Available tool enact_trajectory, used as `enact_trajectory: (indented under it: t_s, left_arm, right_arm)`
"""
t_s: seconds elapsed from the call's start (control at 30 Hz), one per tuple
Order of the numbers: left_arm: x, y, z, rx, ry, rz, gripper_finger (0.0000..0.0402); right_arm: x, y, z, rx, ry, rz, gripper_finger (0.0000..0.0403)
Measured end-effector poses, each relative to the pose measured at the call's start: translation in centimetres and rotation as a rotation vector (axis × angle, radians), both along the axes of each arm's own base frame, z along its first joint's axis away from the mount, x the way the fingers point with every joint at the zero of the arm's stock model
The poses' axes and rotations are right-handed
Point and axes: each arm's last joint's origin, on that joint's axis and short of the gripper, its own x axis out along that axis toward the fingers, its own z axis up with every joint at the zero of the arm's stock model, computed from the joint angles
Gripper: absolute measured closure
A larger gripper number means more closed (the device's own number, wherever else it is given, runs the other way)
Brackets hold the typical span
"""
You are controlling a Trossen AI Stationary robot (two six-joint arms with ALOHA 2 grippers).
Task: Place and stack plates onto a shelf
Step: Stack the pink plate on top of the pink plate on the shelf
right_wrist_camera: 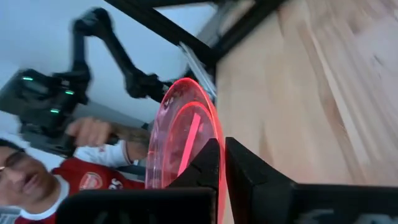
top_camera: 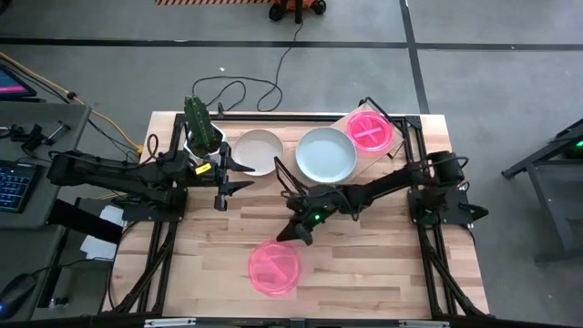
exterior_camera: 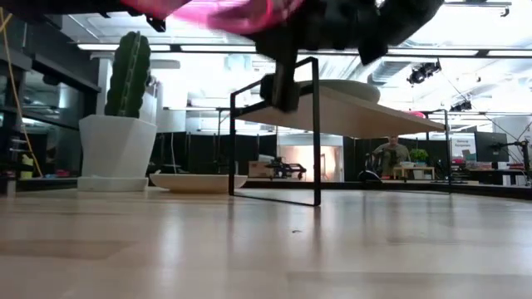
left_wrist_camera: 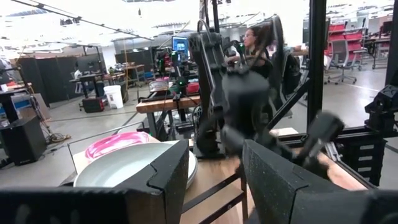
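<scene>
- Right pincer (top_camera: 293, 234) is clamped tight on the rim of a pink plate (top_camera: 274, 268), holding it roughly flat above the front of the desk (top_camera: 383, 255).
- Left pincer (top_camera: 239, 176) hangs with its fingers apart, holding nothing, beside the cream plate (top_camera: 258, 151) — near the cactus pot (top_camera: 202, 137).
- On the shelf (top_camera: 372, 157): a grey-green plate (top_camera: 326, 154) and another pink plate (top_camera: 371, 129) — side by side.

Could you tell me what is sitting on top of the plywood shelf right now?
On the shelf sit a pale grey-green plate and a pink plate, side by side. Whether other plates lie beneath them cannot be told.
</scene>
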Motion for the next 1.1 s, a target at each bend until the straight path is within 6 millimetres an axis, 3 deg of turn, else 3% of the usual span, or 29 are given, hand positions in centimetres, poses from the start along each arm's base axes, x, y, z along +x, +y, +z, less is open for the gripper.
enact_trajectory:
  t_s: [0.23,0.43,0.63,0.83,1.1]
  left_arm:
    - [0.0,0.0,0.0,0.000,0.003,0.000,0.0259]
    - [0.0,0.0,0.0,0.000,0.003,0.000,0.0259]
    - [0.0,0.0,0.0,0.000,0.003,0.000,0.0259]
    - [0.0,0.0,0.0,0.000,-0.001,0.000,0.0259]
    - [0.0,0.0,-0.1,0.000,0.006,0.000,0.0259]
  right_arm:
    - [-1.7,-0.1,4.6,-0.060,-0.118,-0.054,0.0403]
    - [-4.6,-1.2,8.5,-0.215,-0.120,-0.216,0.0403]
    - [-8.8,-2.8,11.9,-0.359,-0.060,-0.411,0.0403]
    - [-13.2,-5.8,14.4,-0.476,0.019,-0.679,0.0403]
    - [-20.7,-10.0,17.0,-0.570,0.116,-1.126,0.0403]
